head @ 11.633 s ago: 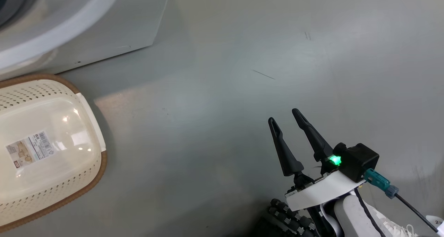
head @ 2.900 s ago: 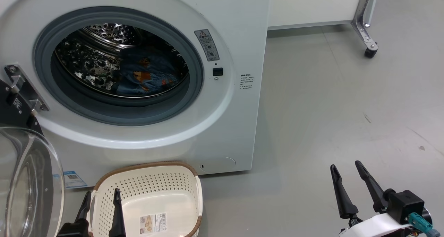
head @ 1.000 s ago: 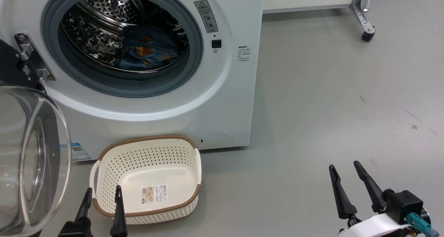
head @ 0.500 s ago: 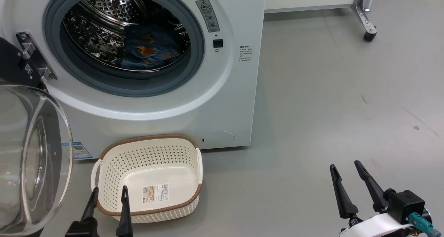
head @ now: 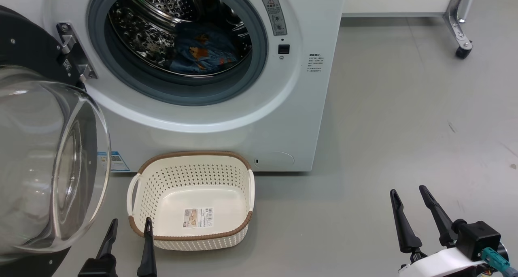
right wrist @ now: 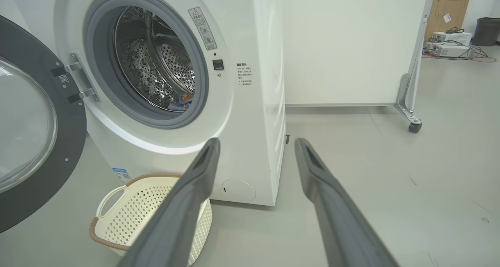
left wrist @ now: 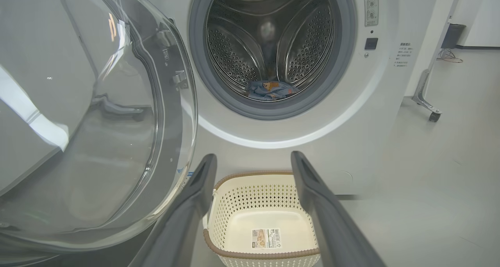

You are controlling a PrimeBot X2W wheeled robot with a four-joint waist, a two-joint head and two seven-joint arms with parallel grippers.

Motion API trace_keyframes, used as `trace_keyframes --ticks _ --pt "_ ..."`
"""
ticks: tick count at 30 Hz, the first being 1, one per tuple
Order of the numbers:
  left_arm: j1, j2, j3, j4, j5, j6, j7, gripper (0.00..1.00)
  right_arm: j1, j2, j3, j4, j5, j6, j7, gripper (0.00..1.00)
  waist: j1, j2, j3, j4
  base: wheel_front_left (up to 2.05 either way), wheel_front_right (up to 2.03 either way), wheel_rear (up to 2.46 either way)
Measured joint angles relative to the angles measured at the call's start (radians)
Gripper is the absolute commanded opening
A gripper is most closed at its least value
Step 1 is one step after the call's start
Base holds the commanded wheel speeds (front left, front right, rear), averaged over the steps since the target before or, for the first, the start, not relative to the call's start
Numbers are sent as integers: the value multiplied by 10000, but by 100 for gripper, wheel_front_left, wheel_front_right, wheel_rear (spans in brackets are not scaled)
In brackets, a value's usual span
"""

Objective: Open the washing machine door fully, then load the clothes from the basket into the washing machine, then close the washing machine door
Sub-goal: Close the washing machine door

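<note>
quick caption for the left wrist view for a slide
Open left gripper faces the empty basket at the foot of the washing machine, door swung wide, clothes lying in the drum.

Warn. triangle label (head: 274,15), washing machine (head: 307,119)

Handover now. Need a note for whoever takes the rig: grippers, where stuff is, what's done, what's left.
The left gripper is open and empty, by the near left corner of the basket.
The right gripper is open and empty, over bare floor to the right of the washer.
The door is swung wide open on its left hinge.
The clothes lie in the drum.
The basket is empty, on the floor in front of the washer.
Done: door opened, clothes loaded.
Left: close the door.
</note>
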Motion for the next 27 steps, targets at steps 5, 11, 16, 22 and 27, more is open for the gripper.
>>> trace_keyframes --ticks 5,11,16,22,27 --pt "0 4 8 4 8 2 0 100 0 6 -8 -15 -2 0 0 100 0 0 1 409 0 0 0" --pt "0 6 15 6 56 4 0 100 0 10 -12 -27 -2 0 0 100 0 0 19 920 0 0 0" --pt "0 8 15 6 58 8 0 100 0 12 -15 -54 -2 0 0 100 0 0 48 1358 0 0 0" --pt "-1 8 23 2 56 59 0 100 0 6 -42 -69 -10 0 0 100 0 0 77 1898 0 0 0" --pt "-2 8 42 2 54 94 0 100 0 -4 -56 -77 -84 0 0 100 0 0 85 2266 0 0 0"
